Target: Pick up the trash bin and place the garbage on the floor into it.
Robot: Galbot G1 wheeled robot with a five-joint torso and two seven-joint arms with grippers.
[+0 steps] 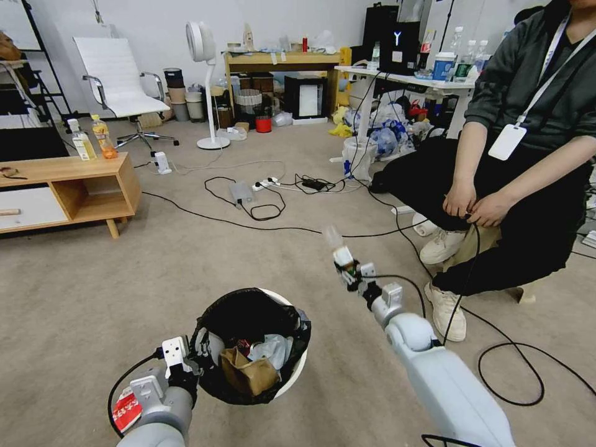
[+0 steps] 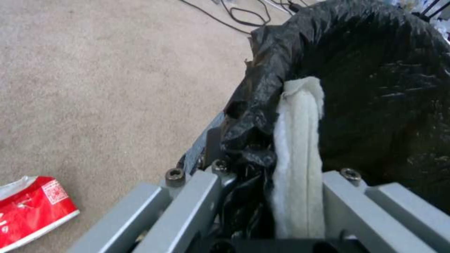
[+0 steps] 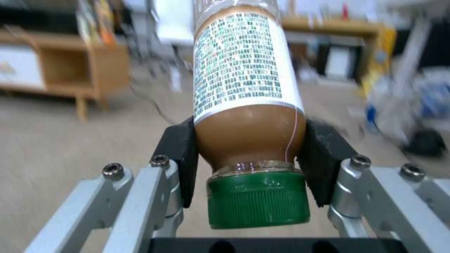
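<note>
The right gripper (image 3: 251, 147) is closed on the green-capped bottle (image 3: 244, 91), its dark pads pressed against the shoulder just above the cap, so the cap points back toward the wrist and the body sticks out ahead. In the head view this gripper (image 1: 346, 259) hangs above the floor (image 1: 155, 273), beyond the far rim of the trash bin (image 1: 292, 372) and a little to its right; gripped by the neck end, the bottle (image 1: 335, 241) can probably be tipped over the opening and let fall base first.

The left gripper (image 2: 262, 182) is clamped on the bin's near left rim, one finger outside and one inside, pinching the folded black bag (image 2: 262, 102) and a strip of white tissue (image 2: 300, 140) against the wall. I judge that hold is what keeps the bin's mouth up and steady beside the robot as a target. From the head camera the left gripper (image 1: 186, 363) sits at that rim, and the bin already contains a brown paper bag (image 1: 248, 372), crumpled white tissue (image 1: 273, 347) and something red.

A red-and-white snack wrapper (image 2: 33, 207) lies on the carpet just beside the left arm, outside the bin, so the clean-up is not complete. Black cables (image 1: 261, 211) cross the floor farther off.
</note>
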